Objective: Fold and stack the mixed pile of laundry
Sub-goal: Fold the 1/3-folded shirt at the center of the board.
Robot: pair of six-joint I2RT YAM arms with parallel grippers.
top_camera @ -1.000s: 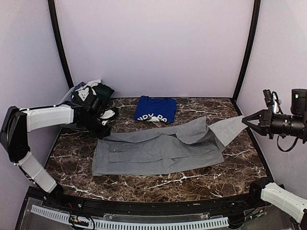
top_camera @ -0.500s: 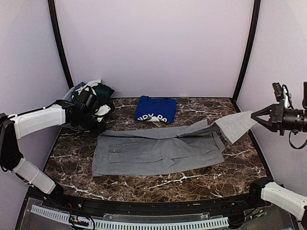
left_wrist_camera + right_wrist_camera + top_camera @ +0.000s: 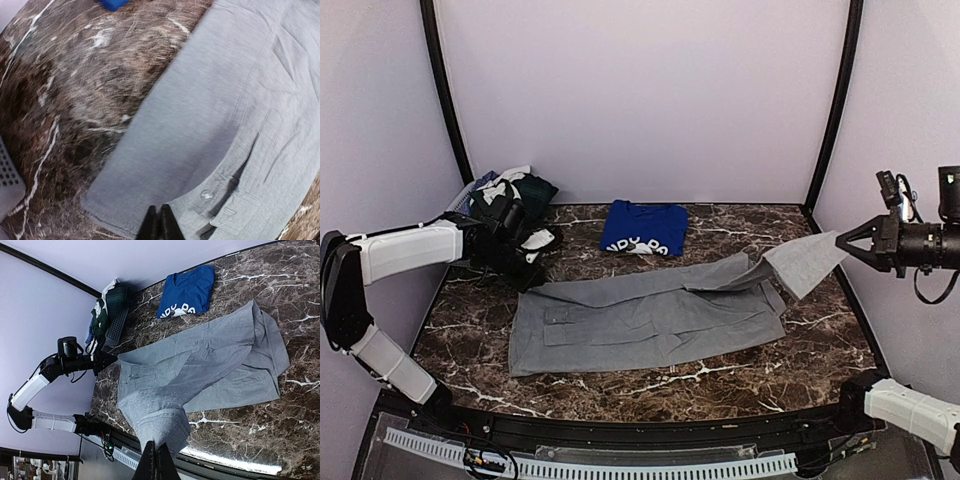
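A light-grey polo shirt [image 3: 650,315] lies spread lengthwise across the marble table [image 3: 820,350]. My left gripper [image 3: 527,283] is low at the shirt's far-left corner. In the left wrist view it [image 3: 160,226] is just opening over the shirt [image 3: 200,125] beside a button. My right gripper [image 3: 840,243] hangs above the table's right side, shut on the shirt's right end [image 3: 165,435], which rises off the table. The folded royal-blue T-shirt [image 3: 642,228] lies at the back centre. The other pieces of the laundry pile [image 3: 515,190] are heaped at the back left.
A grey mesh basket [image 3: 114,325] holds the heap in the back-left corner, right behind my left arm [image 3: 415,250]. Purple walls close in the table on three sides. A black rail [image 3: 620,430] runs along the near edge.
My right gripper rose and moved right, lifting the shirt's right end higher. My left gripper drew back toward the pile, then came forward again. The shirt now lies straighter and slightly slanted.
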